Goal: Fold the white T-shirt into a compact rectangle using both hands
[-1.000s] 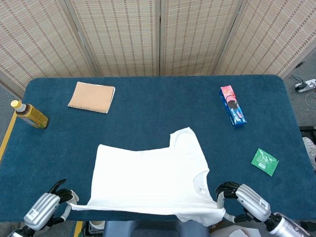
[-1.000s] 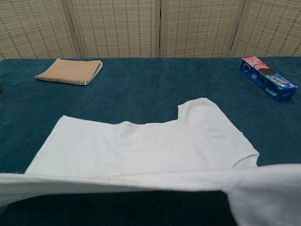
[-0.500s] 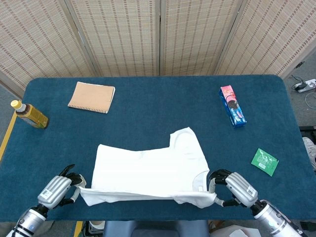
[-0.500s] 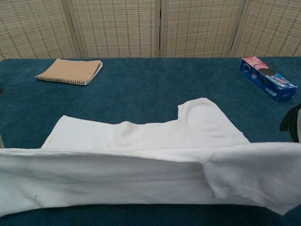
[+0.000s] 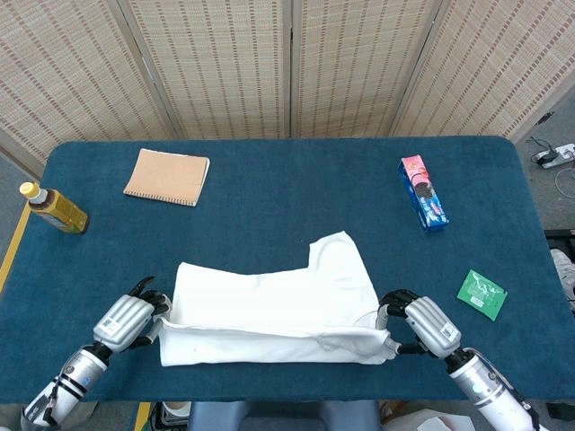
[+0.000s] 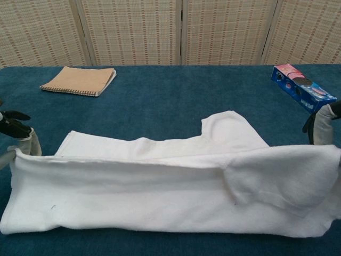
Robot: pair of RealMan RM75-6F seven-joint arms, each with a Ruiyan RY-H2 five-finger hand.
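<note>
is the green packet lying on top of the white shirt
No, the green packet lies on bare table, apart from the white T-shirt.

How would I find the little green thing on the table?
Start at the blue table and go to its right side. Below the long blue snack box, near the table's right edge, lies a small flat green packet, right of the white T-shirt. It is the only green thing there.
</note>
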